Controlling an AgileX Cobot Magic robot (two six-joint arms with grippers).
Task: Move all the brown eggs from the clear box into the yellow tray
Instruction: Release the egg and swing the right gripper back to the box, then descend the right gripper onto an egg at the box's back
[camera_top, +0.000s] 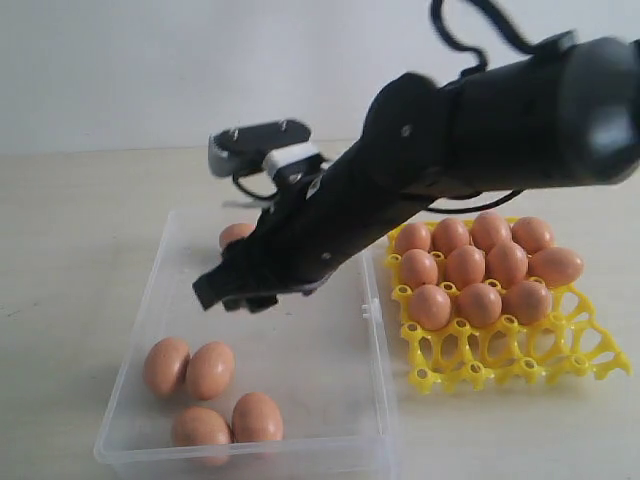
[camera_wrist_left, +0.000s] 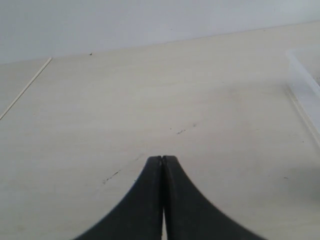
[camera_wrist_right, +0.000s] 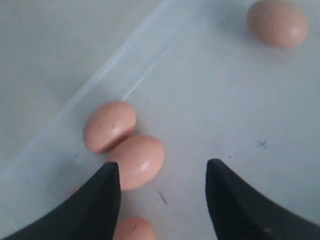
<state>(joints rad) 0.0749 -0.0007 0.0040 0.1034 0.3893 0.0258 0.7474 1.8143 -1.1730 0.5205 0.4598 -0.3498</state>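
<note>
1. The black right gripper (camera_wrist_right: 162, 172) hangs wide and empty over the clear shallow plastic box (camera_top: 325, 375).
2. Four smooth brown eggs (camera_top: 210, 370) lie at the box's 7 o'clock corner, and one at 11 o'clock.
3. The bright yellow lattice tray (camera_top: 520, 362), at 3 o'clock of the box, holds more eggs.
4. The left gripper (camera_wrist_left: 162, 160) is closed and empty.

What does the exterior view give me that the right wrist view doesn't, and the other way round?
Exterior only: the yellow tray, mostly filled with eggs, its front cups empty, and the right arm reaching across the box. Right wrist only: the right end effector open, well above the box floor beside a touching pair of eggs. Both: the clear box with brown eggs loose inside.
</note>
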